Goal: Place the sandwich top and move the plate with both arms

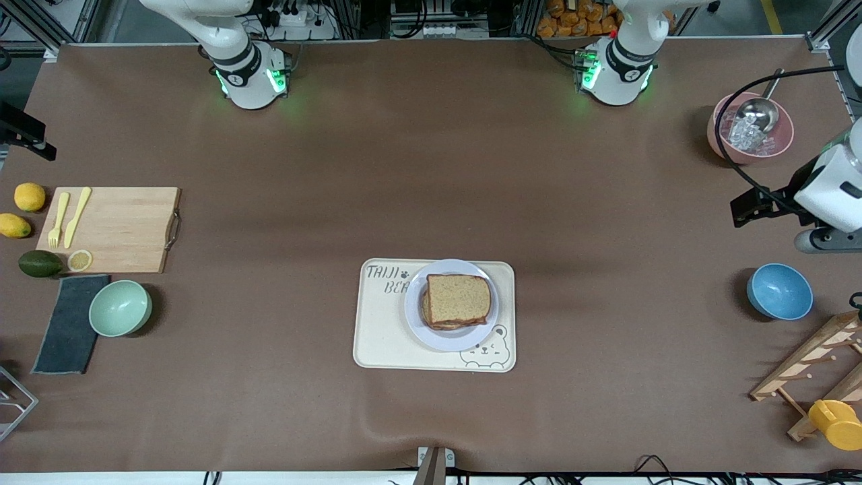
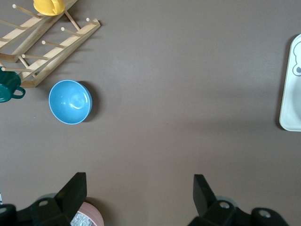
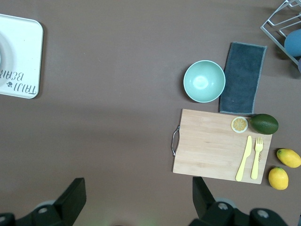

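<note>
The sandwich top [image 1: 458, 300], a brown bread slice, lies on the stacked sandwich on the pale round plate [image 1: 444, 342]. The plate rests on the cream bear-print tray [image 1: 384, 337] at the table's middle. My left gripper [image 2: 139, 181] hangs open and empty high over bare table between the blue bowl [image 2: 70, 101] and the pink bowl [image 2: 89, 214]; its wrist [image 1: 832, 195] shows at the left arm's end. My right gripper [image 3: 138, 183] is open and empty, high over bare table beside the cutting board [image 3: 211, 148]. Both are well away from the plate.
At the left arm's end: pink bowl [image 1: 749, 128] with a scoop, blue bowl [image 1: 779, 291], wooden rack [image 1: 815, 367] with a yellow cup [image 1: 835, 423]. At the right arm's end: cutting board [image 1: 114, 229] with yellow cutlery, lemons [image 1: 29, 197], avocado [image 1: 39, 263], mint bowl [image 1: 120, 308], grey cloth [image 1: 67, 323].
</note>
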Action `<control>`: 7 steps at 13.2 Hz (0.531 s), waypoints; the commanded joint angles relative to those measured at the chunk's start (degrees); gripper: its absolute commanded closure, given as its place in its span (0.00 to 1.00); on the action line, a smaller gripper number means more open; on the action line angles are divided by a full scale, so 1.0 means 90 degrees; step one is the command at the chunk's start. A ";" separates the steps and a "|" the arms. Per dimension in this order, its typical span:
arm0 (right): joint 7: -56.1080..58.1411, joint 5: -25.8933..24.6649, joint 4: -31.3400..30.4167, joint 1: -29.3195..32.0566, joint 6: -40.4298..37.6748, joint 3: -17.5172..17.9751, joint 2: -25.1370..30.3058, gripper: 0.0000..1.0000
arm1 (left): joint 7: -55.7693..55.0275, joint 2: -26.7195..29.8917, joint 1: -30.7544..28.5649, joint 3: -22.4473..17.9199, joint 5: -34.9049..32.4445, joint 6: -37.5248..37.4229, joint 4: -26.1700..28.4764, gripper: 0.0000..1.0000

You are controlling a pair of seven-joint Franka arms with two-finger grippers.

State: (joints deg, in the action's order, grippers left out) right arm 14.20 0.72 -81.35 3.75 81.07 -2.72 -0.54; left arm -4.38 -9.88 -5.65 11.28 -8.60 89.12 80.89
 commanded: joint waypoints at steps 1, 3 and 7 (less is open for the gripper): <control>0.0004 -0.0002 -0.0023 0.0189 0.0016 0.0127 0.0041 0.00 | -0.0031 0.0286 -0.0007 0.0006 -0.0119 -0.0165 0.0085 0.00; 0.0004 -0.0002 -0.0023 0.0189 0.0016 0.0127 0.0041 0.00 | -0.0050 0.0520 -0.0065 0.0006 0.0008 -0.0515 0.0133 0.00; 0.0004 -0.0002 -0.0023 0.0179 0.0016 0.0127 0.0041 0.00 | -0.0060 0.1350 0.0148 -0.0724 0.0741 -0.0420 0.0942 0.00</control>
State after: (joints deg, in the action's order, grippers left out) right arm 14.20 0.72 -81.37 3.83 81.08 -2.72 -0.54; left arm -4.60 -2.82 -6.00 8.02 -4.06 84.24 83.54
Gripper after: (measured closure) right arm 0.000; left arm 0.000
